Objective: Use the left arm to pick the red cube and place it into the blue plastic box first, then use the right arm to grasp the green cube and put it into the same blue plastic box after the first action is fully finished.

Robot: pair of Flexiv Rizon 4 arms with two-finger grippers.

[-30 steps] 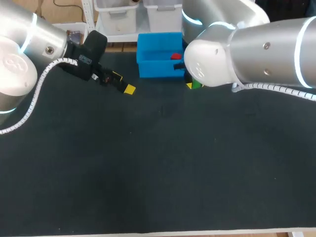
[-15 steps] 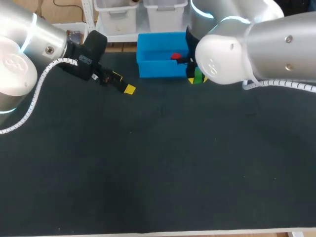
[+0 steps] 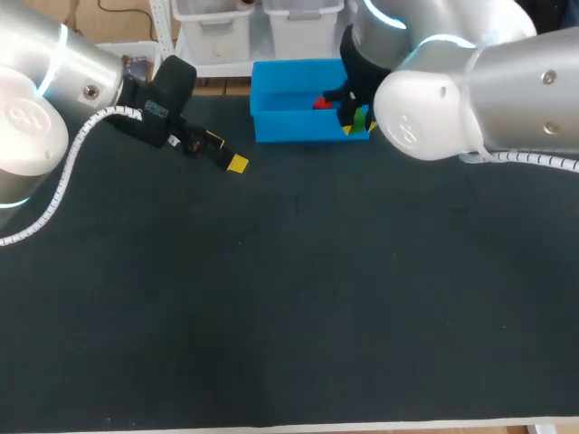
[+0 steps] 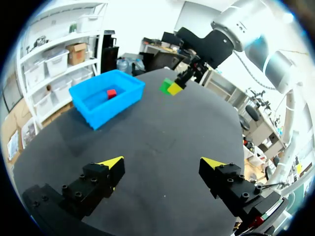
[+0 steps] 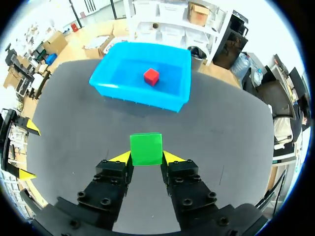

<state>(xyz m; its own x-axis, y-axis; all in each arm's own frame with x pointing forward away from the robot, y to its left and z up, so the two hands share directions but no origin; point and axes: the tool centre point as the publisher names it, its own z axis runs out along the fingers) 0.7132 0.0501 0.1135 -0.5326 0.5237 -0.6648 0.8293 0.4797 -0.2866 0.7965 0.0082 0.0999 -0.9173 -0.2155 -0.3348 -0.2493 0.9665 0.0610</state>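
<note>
Step two in hand: right gripper (image 5: 146,157) clamped on green cube (image 5: 145,148), above table; blue plastic box (image 5: 138,97) at its 12 o'clock, red cube (image 5: 151,76) inside. Left gripper (image 4: 161,164) jaws apart, empty. Next: advance over box, release

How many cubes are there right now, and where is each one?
2. The red cube lies inside the blue plastic box. The green cube is clamped between the fingers of the right gripper, short of the box. None seems hidden.

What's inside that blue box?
Only the red cube, on the floor of the blue plastic box. The green cube is outside, held in the right gripper. In the head view, the right arm hides the box's right end.
</note>
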